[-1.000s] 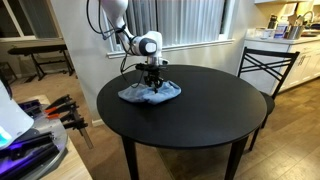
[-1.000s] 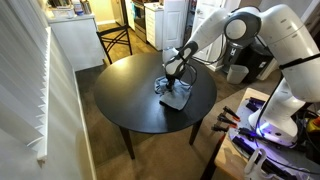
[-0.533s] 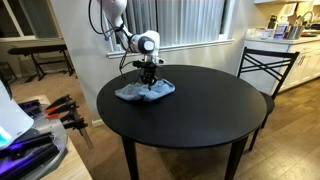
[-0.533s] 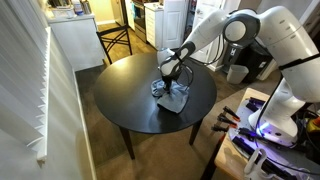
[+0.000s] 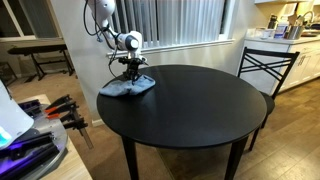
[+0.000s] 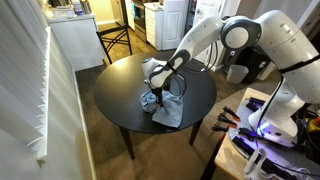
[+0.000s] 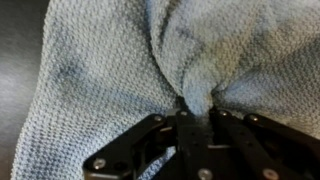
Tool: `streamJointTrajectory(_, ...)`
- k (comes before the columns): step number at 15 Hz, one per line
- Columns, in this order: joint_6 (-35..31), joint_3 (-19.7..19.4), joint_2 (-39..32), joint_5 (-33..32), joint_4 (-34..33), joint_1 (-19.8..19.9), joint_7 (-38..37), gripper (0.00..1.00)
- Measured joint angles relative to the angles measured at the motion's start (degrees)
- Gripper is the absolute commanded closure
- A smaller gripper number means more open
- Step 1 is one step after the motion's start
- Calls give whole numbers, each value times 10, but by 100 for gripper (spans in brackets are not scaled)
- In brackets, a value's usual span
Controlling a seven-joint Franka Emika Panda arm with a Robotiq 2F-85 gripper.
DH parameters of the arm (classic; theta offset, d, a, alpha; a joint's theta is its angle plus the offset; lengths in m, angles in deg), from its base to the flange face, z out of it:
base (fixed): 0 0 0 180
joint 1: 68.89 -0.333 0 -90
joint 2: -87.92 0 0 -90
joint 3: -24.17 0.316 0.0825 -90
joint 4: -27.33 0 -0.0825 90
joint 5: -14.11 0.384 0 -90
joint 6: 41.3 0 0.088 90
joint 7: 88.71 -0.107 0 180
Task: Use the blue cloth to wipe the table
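**My fingers pinch the blue cloth near the rim of the worktop**

My fingers [image 7: 195, 100] are closed on the blue cloth [image 7: 100, 80]. In the wrist view the cloth bunches up into a thick fold right where my two tips meet, and wrinkles run out from that spot. The rest of the cloth lies spread out and fills almost the whole view. Only a dark strip of the worktop [image 7: 15, 60] shows at the left side.

In an exterior view my fingers [image 5: 131, 78] point straight down and press the blue cloth [image 5: 127, 87] onto the round black worktop [image 5: 190, 105]. The cloth lies close to the rim — on the side by the window blinds, far from the black chair [image 5: 265, 65]. It is flat and a bit crumpled, with a small bump in the middle where I hold it.

In an exterior view from higher up, my arm [image 6: 200, 45] reaches out over the worktop [image 6: 125, 95] and my fingers [image 6: 157, 97] sit on the top part of the blue cloth [image 6: 165, 108]. The cloth spreads out from my fingers toward the rim. I cannot tell if a corner hangs over the rim. The chair [image 6: 115, 40] stands at the far side of the worktop — well apart from the cloth.
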Motion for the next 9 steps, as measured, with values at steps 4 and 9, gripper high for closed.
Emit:
streamJointTrajectory(4,33,1,-18,-15,-39,-34,0,95)
streamJointTrajectory(9,19,-17,-33,-5,-70,14,0,95)
